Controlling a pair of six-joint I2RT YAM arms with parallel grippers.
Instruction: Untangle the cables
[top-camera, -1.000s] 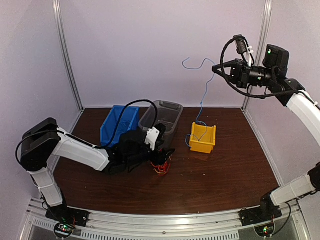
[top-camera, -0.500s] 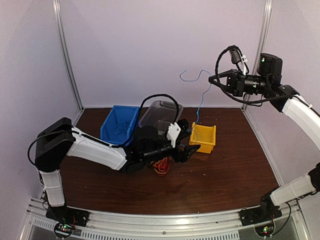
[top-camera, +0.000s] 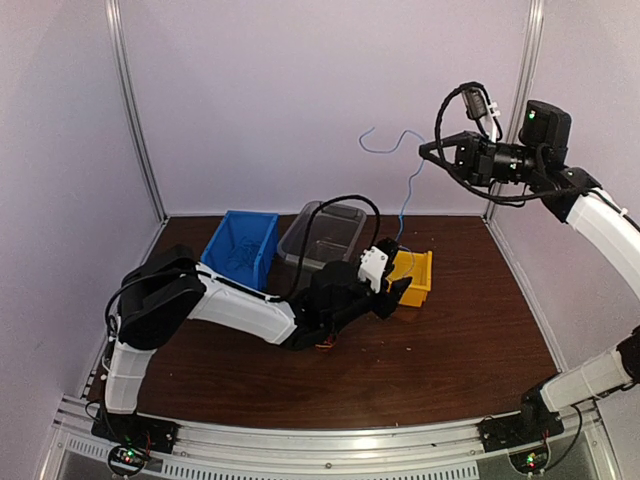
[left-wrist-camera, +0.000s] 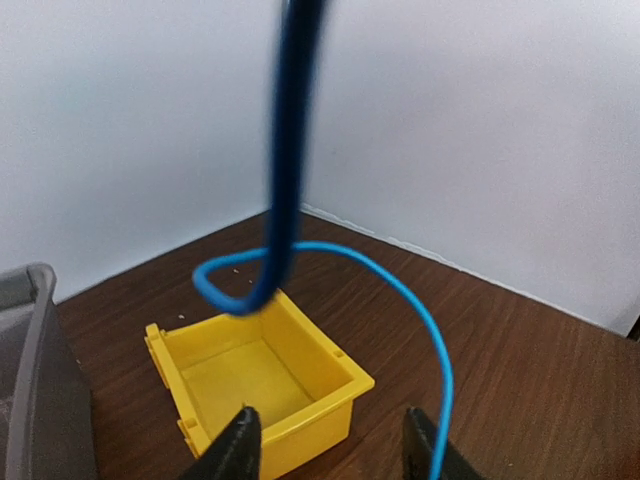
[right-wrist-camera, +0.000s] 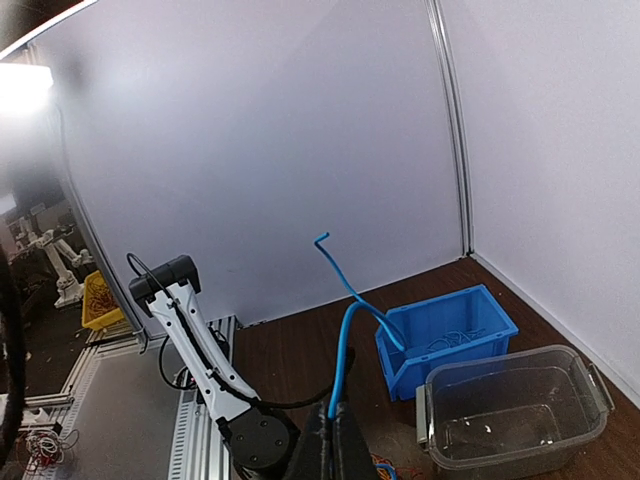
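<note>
Through the left wrist camera I see my left gripper (left-wrist-camera: 330, 452), its two dark fingertips standing apart at the bottom edge. Just beyond them a yellow bin (left-wrist-camera: 300, 420) sits upright on the brown table (left-wrist-camera: 520, 370). A blue cable (left-wrist-camera: 290, 130) hangs down blurred from the top and loops where I see the bin's far rim. It then arcs right and down beside the right fingertip. A grey container (left-wrist-camera: 30, 380) shows at the left edge.

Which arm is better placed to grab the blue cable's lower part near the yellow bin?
Left, probably. The left gripper, open, sits low beside the yellow bin, with the blue cable hanging just ahead of it. The right gripper is up high, shut on that cable's upper stretch.
</note>
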